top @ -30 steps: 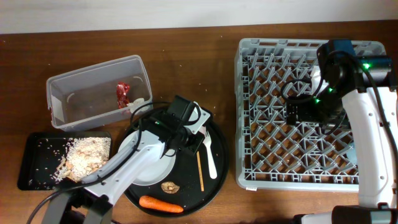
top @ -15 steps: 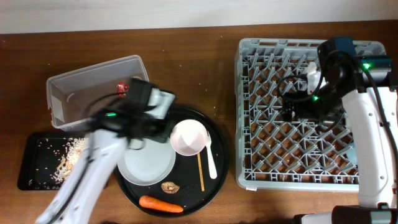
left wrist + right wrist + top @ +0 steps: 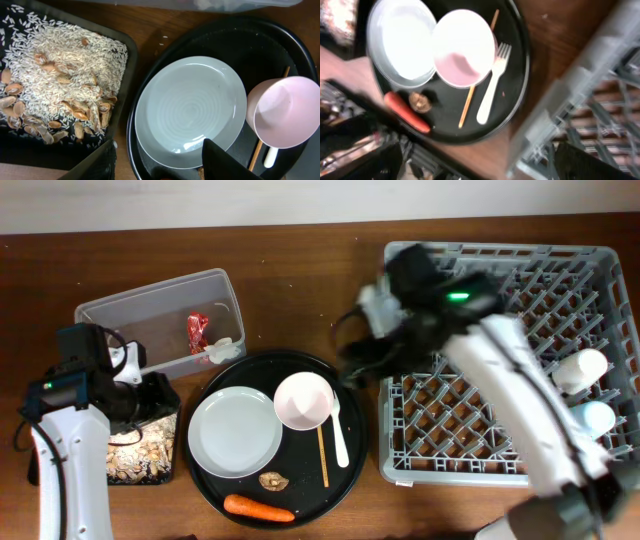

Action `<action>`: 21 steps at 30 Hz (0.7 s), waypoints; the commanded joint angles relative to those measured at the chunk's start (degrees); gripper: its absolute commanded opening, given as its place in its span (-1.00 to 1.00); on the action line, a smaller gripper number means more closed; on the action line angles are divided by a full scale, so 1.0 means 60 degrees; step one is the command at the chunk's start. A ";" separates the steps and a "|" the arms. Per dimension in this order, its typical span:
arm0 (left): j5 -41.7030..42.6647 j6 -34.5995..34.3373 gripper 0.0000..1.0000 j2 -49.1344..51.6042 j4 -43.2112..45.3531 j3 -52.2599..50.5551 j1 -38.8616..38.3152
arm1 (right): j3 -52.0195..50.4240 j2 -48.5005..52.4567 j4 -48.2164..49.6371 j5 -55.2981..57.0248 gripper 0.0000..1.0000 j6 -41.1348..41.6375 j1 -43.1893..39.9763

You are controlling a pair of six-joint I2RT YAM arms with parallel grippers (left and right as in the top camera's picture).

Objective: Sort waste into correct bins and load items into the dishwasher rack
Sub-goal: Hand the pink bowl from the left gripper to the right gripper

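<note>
The left gripper [image 3: 157, 152] held its fingers wide apart with nothing between them. It hung left of the white plate [image 3: 192, 107], near where the round black tray [image 3: 210, 42] met the black rectangular tray [image 3: 129, 70] of beige crumbly food [image 3: 60, 75]. The right gripper [image 3: 480, 154], blurred, gaped empty above the round tray beside the dishwasher rack [image 3: 470, 430]. The pink bowl [image 3: 305, 402], white fork [image 3: 338, 430], wooden stick [image 3: 322, 455], brown lump [image 3: 270, 479] and carrot [image 3: 258, 507] lay on the round tray. The red wrapper [image 3: 198, 332] and white scrap [image 3: 222, 350] sat in the clear tub [image 3: 100, 315]. The white cup [image 3: 583, 370] and light-blue cup [image 3: 590, 418] sat in the rack.
</note>
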 commanded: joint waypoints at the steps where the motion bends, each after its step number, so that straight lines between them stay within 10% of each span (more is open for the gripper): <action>1: 0.0142 -0.0175 0.10 -0.0073 -0.0044 0.0051 0.0033 | -0.0033 0.1293 0.0514 0.1490 0.95 0.1515 0.1002; 13: 0.0142 -0.0175 0.10 -0.0073 0.0015 -0.0087 0.0033 | -0.0033 0.4488 0.1614 0.1672 0.23 0.2816 0.1490; 21: 0.0142 -0.0175 0.11 -0.0073 0.0040 -0.0091 0.0033 | 0.0007 0.4492 0.1555 0.1668 -0.92 0.2816 0.1461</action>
